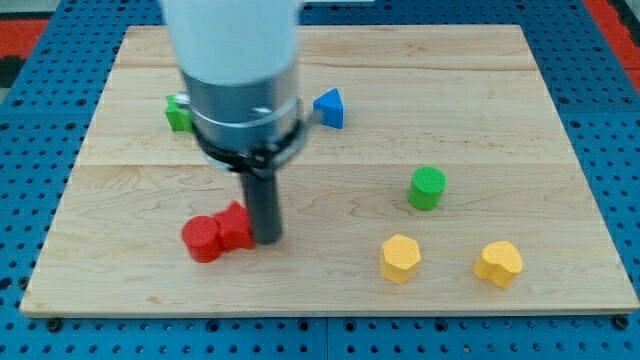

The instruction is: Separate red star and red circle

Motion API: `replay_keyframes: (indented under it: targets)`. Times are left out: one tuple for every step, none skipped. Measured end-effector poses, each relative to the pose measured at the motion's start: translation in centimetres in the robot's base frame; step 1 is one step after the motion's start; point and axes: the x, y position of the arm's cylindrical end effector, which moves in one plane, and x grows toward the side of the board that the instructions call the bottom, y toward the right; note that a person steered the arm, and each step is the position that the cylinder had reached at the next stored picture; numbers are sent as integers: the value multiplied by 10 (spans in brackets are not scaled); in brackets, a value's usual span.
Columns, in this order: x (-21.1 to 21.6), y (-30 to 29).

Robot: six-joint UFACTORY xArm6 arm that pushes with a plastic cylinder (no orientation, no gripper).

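The red circle point(203, 240) lies at the board's lower left. The red star point(235, 225) touches it on its right side. My tip point(266, 238) stands at the star's right edge, touching or nearly touching it. The rod rises from there into the arm's grey and white body, which hides the board behind it.
A green block point(179, 113) shows partly behind the arm at upper left. A blue triangle point(330, 108) lies at upper centre. A green cylinder point(427, 188) is at right of centre. Two yellow blocks point(400, 258) point(498, 263) lie at lower right. The wooden board point(560, 150) ends all round.
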Motion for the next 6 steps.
replay_keyframes:
  targets:
    - [-1, 7]
    - [5, 20]
    - [9, -22]
    - [-9, -79]
    - [-40, -123]
    - [-72, -131]
